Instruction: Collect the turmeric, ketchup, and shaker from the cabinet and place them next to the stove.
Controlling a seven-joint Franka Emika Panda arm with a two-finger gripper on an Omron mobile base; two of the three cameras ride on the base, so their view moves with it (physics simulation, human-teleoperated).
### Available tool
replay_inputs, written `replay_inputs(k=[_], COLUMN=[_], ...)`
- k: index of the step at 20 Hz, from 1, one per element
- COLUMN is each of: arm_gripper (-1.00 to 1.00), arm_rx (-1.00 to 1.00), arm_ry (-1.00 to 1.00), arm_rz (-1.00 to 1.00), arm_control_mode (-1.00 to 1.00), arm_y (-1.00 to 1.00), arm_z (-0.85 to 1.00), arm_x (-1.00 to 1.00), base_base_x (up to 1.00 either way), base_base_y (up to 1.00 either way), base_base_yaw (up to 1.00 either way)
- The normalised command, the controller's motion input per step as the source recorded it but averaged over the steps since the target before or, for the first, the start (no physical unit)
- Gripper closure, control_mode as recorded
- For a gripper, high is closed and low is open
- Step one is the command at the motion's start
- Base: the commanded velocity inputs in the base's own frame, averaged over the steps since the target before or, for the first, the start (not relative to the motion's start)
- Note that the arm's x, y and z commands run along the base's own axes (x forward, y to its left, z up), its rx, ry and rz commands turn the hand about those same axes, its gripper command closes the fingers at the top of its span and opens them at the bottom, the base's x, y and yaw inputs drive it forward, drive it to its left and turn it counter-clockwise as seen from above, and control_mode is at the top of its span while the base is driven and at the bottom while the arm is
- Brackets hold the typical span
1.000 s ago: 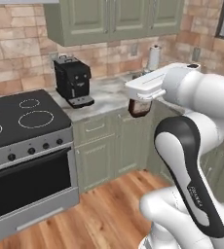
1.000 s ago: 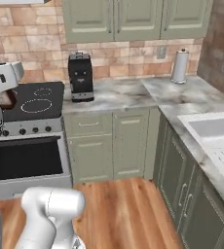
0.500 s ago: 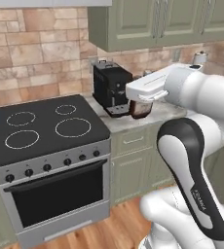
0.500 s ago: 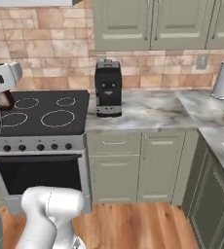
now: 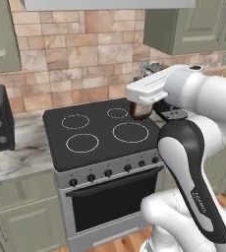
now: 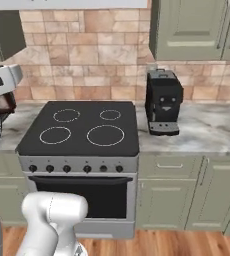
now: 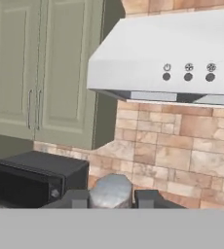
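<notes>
1. My gripper [image 7: 111, 198] is closed on the small pale grey-silver shaker with a rounded top [image 7: 111, 188], with one dark finger on either side of it.
2. The hand holds the shaker in the air, well above the flat black glass stove with white ring burners [image 5: 100, 133] and touching nothing there.
3. A black coffee machine [image 6: 163, 102] stands on the marble counter just right of the stove.
4. A white range hood [image 7: 172, 58] hangs above the stove, with a black microwave [image 7: 36, 177] to its left.

A black coffee machine [image 6: 163, 101] stands on the marble counter [image 6: 207, 131]. A microwave [image 7: 38, 178] sits to the left of a range hood [image 7: 172, 61] on the brick wall [image 5: 75, 54].
</notes>
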Motion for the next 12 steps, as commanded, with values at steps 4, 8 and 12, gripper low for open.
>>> replay_inputs(k=[4, 8, 12], arm_gripper=[1.00, 1.00, 1.00], arm_rx=[0.00, 0.00, 0.00], arm_ry=[0.00, 0.00, 0.00], arm_rz=[0.00, 0.00, 0.00], arm_control_mode=[1.00, 1.00, 1.00], arm_y=[0.00, 0.00, 0.00], arm_z=[0.00, 0.00, 0.00], arm_x=[0.00, 0.00, 0.00], base_base_x=[0.35, 0.56, 0.63], base_base_y=[0.85, 0.55, 0.08], base_base_yaw=[0.16, 0.20, 0.27])
